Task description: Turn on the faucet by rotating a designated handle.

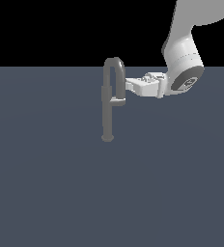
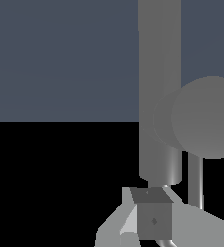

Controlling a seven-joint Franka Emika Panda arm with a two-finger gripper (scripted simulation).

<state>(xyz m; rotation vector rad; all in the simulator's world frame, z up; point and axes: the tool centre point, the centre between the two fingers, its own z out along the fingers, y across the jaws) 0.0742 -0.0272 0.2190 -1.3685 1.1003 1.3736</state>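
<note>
The faucet [image 1: 107,116] is a slim grey post on a small round base with a high arched spout, at the middle of the exterior view. The handle [image 1: 118,101] is a short lighter stub sticking from the post toward the exterior view's right. My gripper [image 1: 127,86] reaches in level from the right. Its tips are beside the spout's down-turned end and just above the handle, and it holds nothing. In the wrist view the post [image 2: 160,87] is close ahead, the handle's round end [image 2: 210,118] faces me, and my gripper [image 2: 140,217] has its fingers together.
The faucet stands on a flat blue-grey floor [image 1: 46,183]. The white arm [image 1: 184,53] comes down from the upper right of the exterior view.
</note>
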